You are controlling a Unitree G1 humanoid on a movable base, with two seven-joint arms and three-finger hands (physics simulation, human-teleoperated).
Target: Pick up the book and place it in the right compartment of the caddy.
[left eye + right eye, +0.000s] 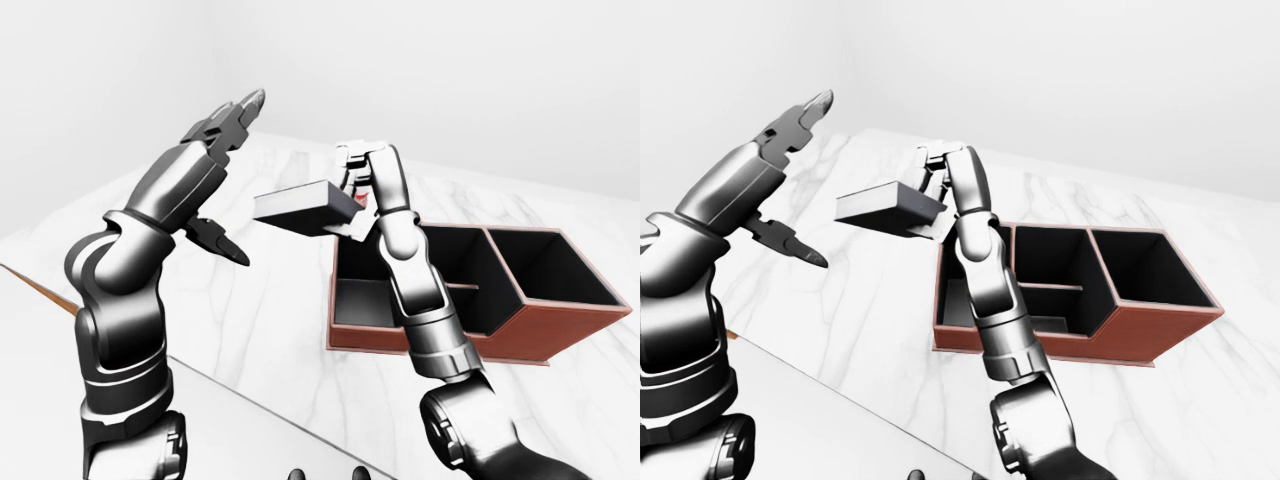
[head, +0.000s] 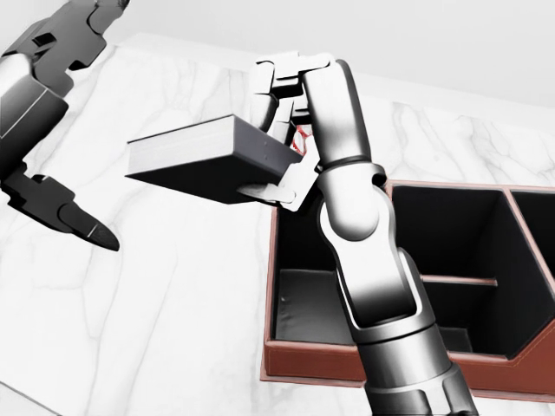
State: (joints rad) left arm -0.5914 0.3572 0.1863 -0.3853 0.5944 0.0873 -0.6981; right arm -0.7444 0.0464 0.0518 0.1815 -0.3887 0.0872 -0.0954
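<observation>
Just dark grey book point(image 2: 204, 156), tilted

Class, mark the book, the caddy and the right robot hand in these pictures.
book point(image 2: 195, 152): head view, on its pale page edge.
caddy point(image 1: 560, 325): left-eye view, on its reddish outer wall.
right robot hand point(image 2: 282, 143): head view, on the fingers closed around the book's end.

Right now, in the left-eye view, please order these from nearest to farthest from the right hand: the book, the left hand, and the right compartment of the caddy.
1. The book: held in the right hand, sticking out to its left.
2. The left hand: open, left of the book, not touching it.
3. The right compartment: at the caddy's right end, lower right in the view.
</observation>
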